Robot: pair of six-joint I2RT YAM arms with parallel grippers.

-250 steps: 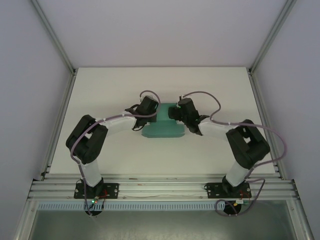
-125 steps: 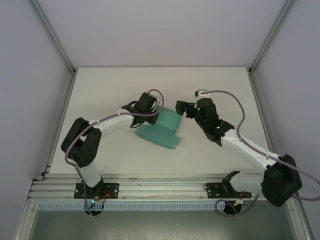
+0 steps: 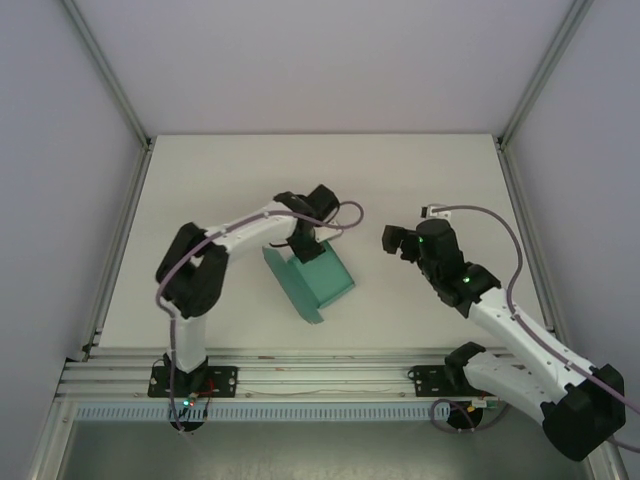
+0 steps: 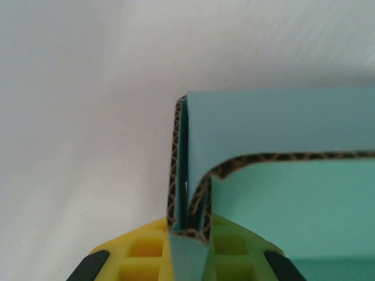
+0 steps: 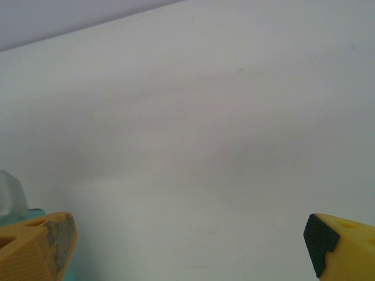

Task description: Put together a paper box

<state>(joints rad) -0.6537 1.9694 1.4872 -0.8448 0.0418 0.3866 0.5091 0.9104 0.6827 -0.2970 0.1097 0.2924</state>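
The teal-green paper box (image 3: 312, 280) lies partly folded on the white table, several walls standing, turned at an angle in the middle. My left gripper (image 3: 308, 246) is shut on the box's far folded wall; the left wrist view shows that doubled wall (image 4: 190, 193) pinched between the yellow fingers (image 4: 137, 252), its brown corrugated edge showing. My right gripper (image 3: 392, 240) hangs open to the right of the box, apart from it. In the right wrist view its yellow fingertips (image 5: 41, 243) stand wide with bare table between them.
The white tabletop (image 3: 450, 180) has free room on all sides of the box. Metal frame posts (image 3: 110, 90) rise at the back corners, and a rail (image 3: 320, 375) runs along the near edge by the arm bases.
The right gripper let go of the box, opened wide and drew back to the right. The left gripper swung the box round clockwise and slightly toward the near edge, still holding it.
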